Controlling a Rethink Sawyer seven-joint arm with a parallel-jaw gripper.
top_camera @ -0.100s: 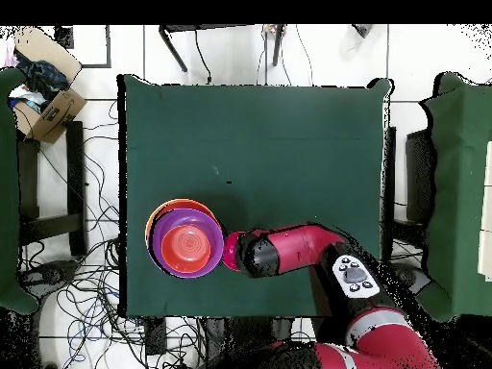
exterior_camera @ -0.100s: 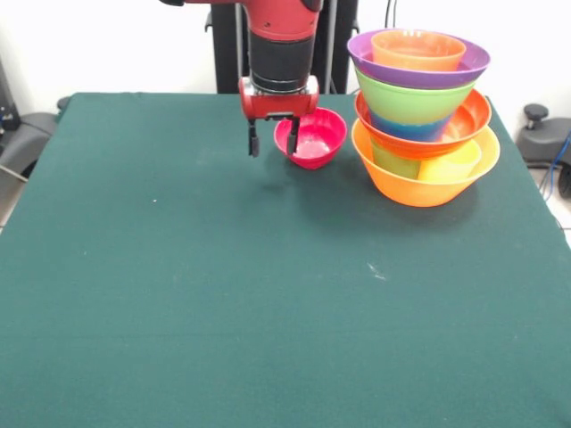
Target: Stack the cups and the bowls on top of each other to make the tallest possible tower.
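One red and black arm reached down at the far side of the green table (exterior_camera @ -0.100s: pixel 178 312), wrist vertical, gripper (exterior_camera @ -0.100s: pixel 273 139) pointing straight down with its two dark fingers (exterior_camera @ -0.100s: pixel 254 141) spread apart. One finger sat inside the small pink bowl (exterior_camera @ -0.100s: pixel 312 138) by its rim, the other outside it, so the rim was between them; whether they actually pinched it, could not tell. The pink bowl was tilted, mouth leaning toward the camera side, and seemed empty. Just beside it stood the tower (exterior_camera @ -0.100s: pixel 424 116): big orange bowl (exterior_camera @ -0.100s: pixel 419 185) at the base with a green cup (exterior_camera @ -0.100s: pixel 395 162) and a yellow cup (exterior_camera @ -0.100s: pixel 451 165) showing above its front rim, then the wide red-orange bowl (exterior_camera @ -0.100s: pixel 468 120), a blue bowl (exterior_camera @ -0.100s: pixel 406 127) glimpsed under the lime green bowl (exterior_camera @ -0.100s: pixel 415 100), the purple bowl (exterior_camera @ -0.100s: pixel 419 76), and a small orange bowl (exterior_camera @ -0.100s: pixel 417 49) nested on top. From overhead the arm (top_camera @ -0.100s: pixel 298 248) lay bent across the table's edge, its end covering almost all of the pink bowl, only a sliver showing next to the stack; the gripper itself was hidden under the wrist. The stack read there as concentric rings, orange rim outermost, purple, red-orange centre. The purple cup was not distinguishable anywhere. Lower pieces were mostly hidden by the bowls above.
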